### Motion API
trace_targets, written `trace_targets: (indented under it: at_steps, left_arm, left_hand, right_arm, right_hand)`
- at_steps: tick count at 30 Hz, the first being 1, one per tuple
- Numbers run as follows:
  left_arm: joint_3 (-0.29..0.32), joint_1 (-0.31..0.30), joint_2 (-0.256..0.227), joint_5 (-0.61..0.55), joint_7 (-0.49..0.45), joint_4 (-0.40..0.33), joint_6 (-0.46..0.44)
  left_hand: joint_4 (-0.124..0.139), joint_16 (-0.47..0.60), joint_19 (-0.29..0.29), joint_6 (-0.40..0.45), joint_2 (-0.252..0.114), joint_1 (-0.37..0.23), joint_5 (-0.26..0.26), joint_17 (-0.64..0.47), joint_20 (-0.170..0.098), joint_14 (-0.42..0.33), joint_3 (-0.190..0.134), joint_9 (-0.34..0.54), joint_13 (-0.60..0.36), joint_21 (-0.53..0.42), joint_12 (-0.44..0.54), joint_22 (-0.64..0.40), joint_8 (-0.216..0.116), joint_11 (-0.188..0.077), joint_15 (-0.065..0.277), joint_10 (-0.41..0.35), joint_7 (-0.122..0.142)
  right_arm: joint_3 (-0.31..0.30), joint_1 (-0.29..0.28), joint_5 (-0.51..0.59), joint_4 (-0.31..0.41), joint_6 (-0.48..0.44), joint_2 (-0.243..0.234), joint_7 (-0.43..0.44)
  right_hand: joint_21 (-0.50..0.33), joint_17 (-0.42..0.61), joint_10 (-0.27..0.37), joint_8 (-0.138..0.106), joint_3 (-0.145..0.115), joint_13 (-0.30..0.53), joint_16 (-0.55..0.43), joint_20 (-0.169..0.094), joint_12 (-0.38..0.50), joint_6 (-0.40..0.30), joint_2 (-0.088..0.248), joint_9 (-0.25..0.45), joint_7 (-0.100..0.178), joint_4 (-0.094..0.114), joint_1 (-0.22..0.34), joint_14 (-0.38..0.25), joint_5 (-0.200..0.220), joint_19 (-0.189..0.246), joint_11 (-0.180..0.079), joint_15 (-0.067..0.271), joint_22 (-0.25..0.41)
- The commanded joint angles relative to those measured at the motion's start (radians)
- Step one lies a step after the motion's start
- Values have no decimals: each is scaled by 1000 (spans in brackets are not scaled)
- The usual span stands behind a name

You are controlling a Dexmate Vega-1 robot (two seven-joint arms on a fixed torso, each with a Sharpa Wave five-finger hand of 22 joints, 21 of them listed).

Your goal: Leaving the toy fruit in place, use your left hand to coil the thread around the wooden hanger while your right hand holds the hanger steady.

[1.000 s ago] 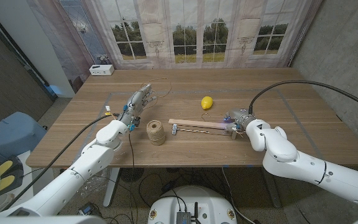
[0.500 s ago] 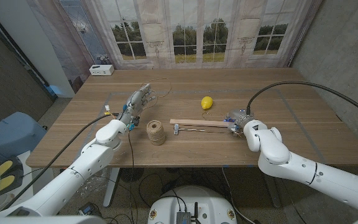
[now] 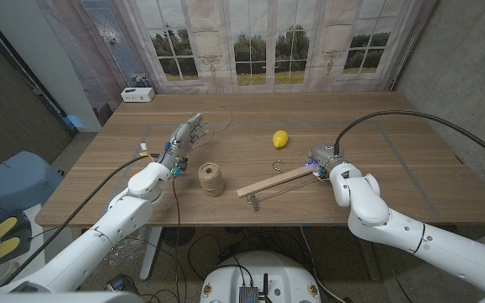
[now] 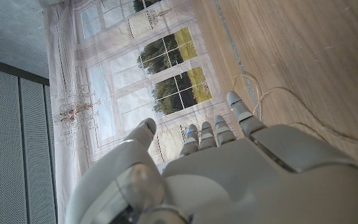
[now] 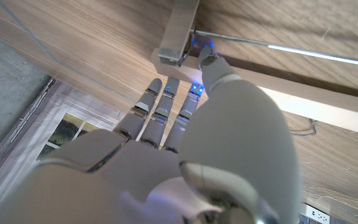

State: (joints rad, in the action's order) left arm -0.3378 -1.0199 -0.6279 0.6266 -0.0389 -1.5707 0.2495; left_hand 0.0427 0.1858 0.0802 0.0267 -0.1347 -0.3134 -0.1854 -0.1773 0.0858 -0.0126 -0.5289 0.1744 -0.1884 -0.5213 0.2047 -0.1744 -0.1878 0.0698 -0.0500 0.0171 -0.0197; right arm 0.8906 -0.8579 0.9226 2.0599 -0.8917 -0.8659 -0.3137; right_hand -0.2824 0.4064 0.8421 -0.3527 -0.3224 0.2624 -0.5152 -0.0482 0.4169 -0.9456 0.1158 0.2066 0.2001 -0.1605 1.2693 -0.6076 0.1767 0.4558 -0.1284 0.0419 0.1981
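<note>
While the right hand (image 3: 320, 160) pinches one end of the hanger (image 3: 274, 181), which slants toward the desk's (image 3: 411, 160) near edge, the left hand (image 3: 185, 135) hangs spread and empty beyond the spool (image 3: 212, 178), thread (image 4: 272, 118) just beside its fingertips.

Even, soft indoor light, fairly bright.
The long light-brown wooden table (image 3: 411, 168) shows faint shadows; nearest the wrist cameras, the white hands' backs look blurred, perhaps out of focus.

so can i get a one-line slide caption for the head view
Right hand at one end of the wooden hanger, lying askew beside the twine spool; left hand open, lemon behind.
</note>
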Motion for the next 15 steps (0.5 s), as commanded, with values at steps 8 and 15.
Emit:
trace_targets:
  at_steps: [8,15]
  left_arm:
    - [3,-41,-114,-112,-106,-163,-135]
    - [-1,-63,-225,-245,-211,-341,-331]
  left_hand:
    - [-83,11,-13,9,52,-39,10,4,61,-49,1,3,-3,30,12,-5,-1,-9,-27,-32,30]
    - [-160,50,80,118,112,-59,15,-10,112,-213,27,6,-11,20,42,-16,-17,-13,-8,-134,78]
  right_arm:
    - [-132,-141,-86,-38,71,21,332]
    - [-175,-189,-109,-48,50,50,481]
  right_hand:
    - [-26,163,170,-14,40,132,-79,28,152,-96,17,13,-79,3,58,-106,8,37,0,195,2]
    - [-28,171,166,-14,44,140,-76,24,159,-90,16,17,-80,4,59,-108,10,38,-4,195,2]
